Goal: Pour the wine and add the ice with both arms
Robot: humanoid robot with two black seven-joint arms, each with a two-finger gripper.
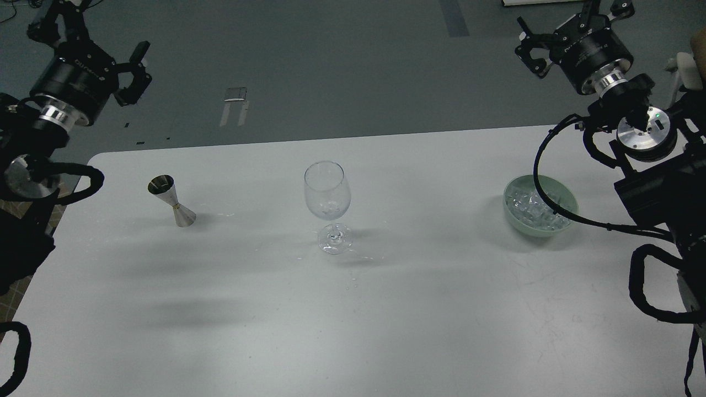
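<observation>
Both grippers [129, 69] [538, 47] beyond table's [386, 309] far edge, holding nothing.

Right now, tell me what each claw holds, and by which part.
Nothing. The left claw and right claw are both open and empty, raised beyond the table.

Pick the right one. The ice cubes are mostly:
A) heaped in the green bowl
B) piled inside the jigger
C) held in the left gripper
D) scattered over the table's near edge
A: the clear ice is heaped in the green bowl at the right of the table, well apart from the jigger.
</observation>
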